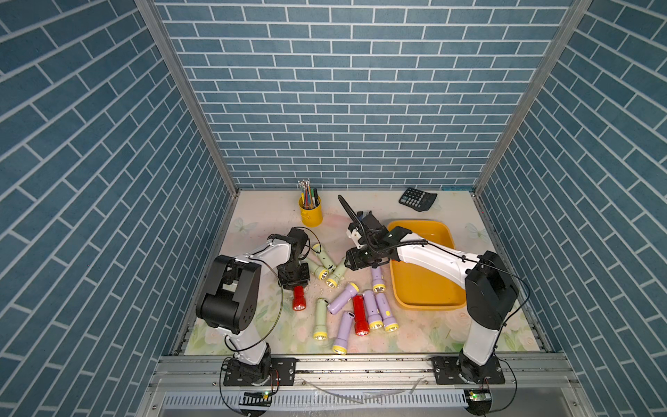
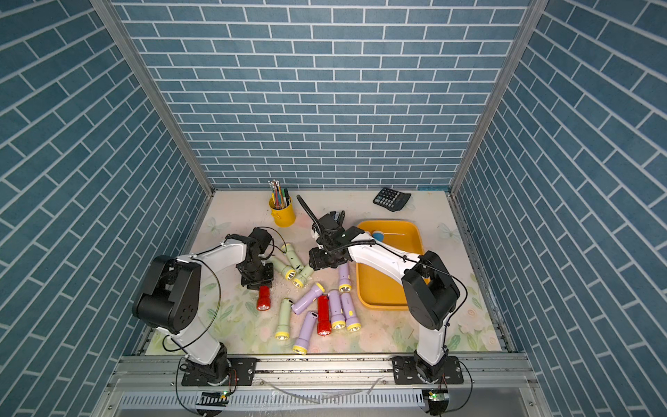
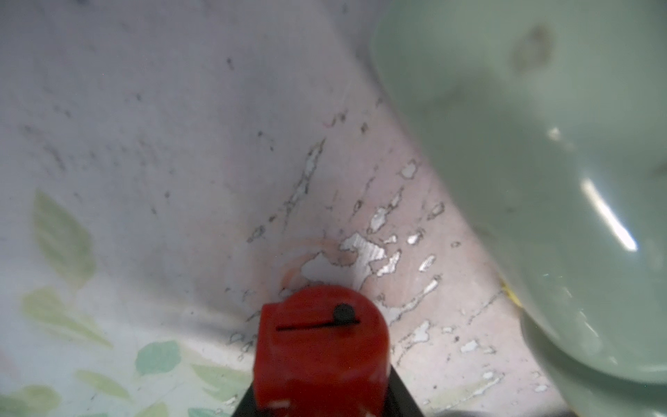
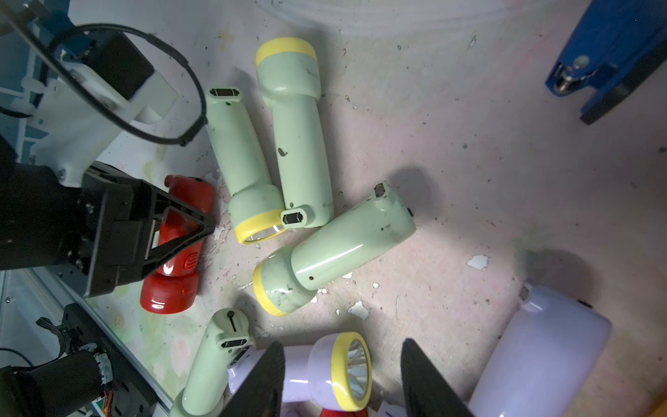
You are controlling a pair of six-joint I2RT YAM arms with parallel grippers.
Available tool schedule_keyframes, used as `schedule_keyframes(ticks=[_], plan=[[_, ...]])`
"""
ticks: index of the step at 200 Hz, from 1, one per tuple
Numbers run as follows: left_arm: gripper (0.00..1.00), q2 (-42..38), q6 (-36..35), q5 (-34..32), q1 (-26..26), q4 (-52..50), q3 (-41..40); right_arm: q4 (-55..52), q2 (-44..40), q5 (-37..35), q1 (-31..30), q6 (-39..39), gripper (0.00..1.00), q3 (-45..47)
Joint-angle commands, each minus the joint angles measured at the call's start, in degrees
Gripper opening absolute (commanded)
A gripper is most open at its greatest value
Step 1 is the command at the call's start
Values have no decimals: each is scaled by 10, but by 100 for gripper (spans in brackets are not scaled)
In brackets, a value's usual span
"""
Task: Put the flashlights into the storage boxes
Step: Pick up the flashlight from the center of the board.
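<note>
My left gripper [image 1: 295, 285] [image 3: 325, 400] is shut on a red flashlight [image 1: 299, 298] [image 3: 321, 346] [image 4: 173, 252] that lies on the mat. Its dark fingers [image 4: 180, 224] press both sides of the body. Three pale green flashlights [image 1: 325, 267] [image 4: 299, 144] lie bunched just right of it. My right gripper [image 1: 352, 263] [image 4: 343, 346] hovers open over a lilac flashlight [image 1: 343, 298] [image 4: 325, 368], without touching it. Several lilac, red and green flashlights [image 1: 361, 314] are scattered nearer the front. The orange-yellow storage box [image 1: 426, 307] [image 2: 382, 306] sits at the right, with a blue flashlight [image 2: 378, 236] in its far corner.
A yellow pen cup [image 1: 311, 213] stands at the back, and a black calculator [image 1: 417, 198] lies at the back right. A dark blue stapler [image 4: 606, 61] rests beyond my right gripper. My right arm [image 1: 433, 256] crosses over the storage box.
</note>
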State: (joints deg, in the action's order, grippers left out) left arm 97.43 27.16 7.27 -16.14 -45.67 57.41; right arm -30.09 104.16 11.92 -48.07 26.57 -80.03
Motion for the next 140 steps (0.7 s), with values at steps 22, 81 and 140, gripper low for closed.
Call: schedule_keyframes(ticks=[22, 81, 140], plan=[[30, -93, 21, 15, 2, 36, -7, 72, -65, -23, 8, 54, 54, 57], [29, -224, 141, 120, -1, 223, -74, 133, -125, -42, 13, 58, 54, 115], [28, -258, 325, 162, -23, 472, -150, 301, -196, 27, 32, 8, 66, 221]])
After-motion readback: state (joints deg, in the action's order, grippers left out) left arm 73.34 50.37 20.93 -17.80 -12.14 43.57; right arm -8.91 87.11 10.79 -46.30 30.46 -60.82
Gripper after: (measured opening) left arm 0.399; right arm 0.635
